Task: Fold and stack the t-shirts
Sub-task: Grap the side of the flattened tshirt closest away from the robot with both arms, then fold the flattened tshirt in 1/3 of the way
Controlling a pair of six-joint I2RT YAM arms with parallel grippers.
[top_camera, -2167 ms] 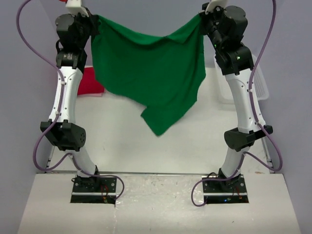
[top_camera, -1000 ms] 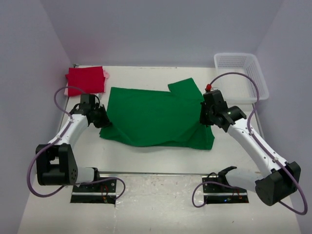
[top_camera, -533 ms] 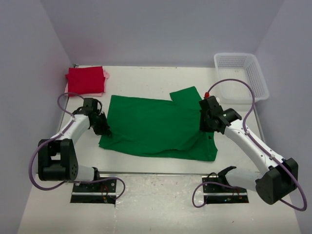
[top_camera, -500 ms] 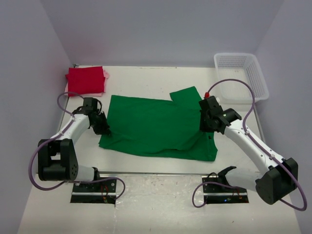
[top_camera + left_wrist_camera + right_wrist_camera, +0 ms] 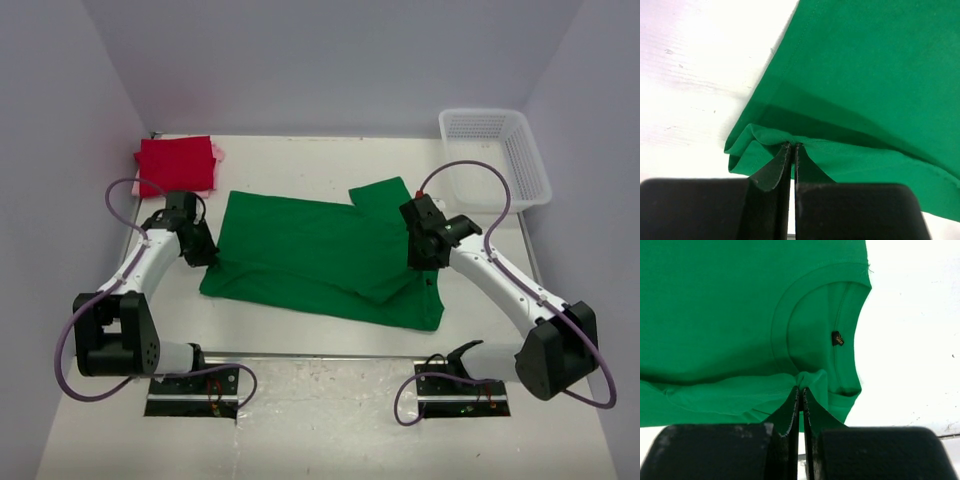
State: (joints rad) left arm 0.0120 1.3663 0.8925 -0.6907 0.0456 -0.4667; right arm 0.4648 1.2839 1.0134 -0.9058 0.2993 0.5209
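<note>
The green t-shirt (image 5: 320, 255) lies spread across the middle of the table, one sleeve sticking up at the back right. My left gripper (image 5: 203, 252) is shut on a pinch of its left edge (image 5: 771, 136). My right gripper (image 5: 418, 252) is shut on a fold of cloth beside the collar (image 5: 810, 377), where a small black label (image 5: 838, 338) shows. The folded red t-shirt (image 5: 177, 163) lies at the back left on top of the pale pink t-shirt (image 5: 218, 152), of which only a sliver shows.
A white mesh basket (image 5: 496, 155) stands at the back right corner. Grey walls close in the table on three sides. Purple cables loop above both arms.
Both arms came down from holding the green t-shirt hanging in the air and laid it on the table. Over the last second the near edge has been drawn back over the shirt.
</note>
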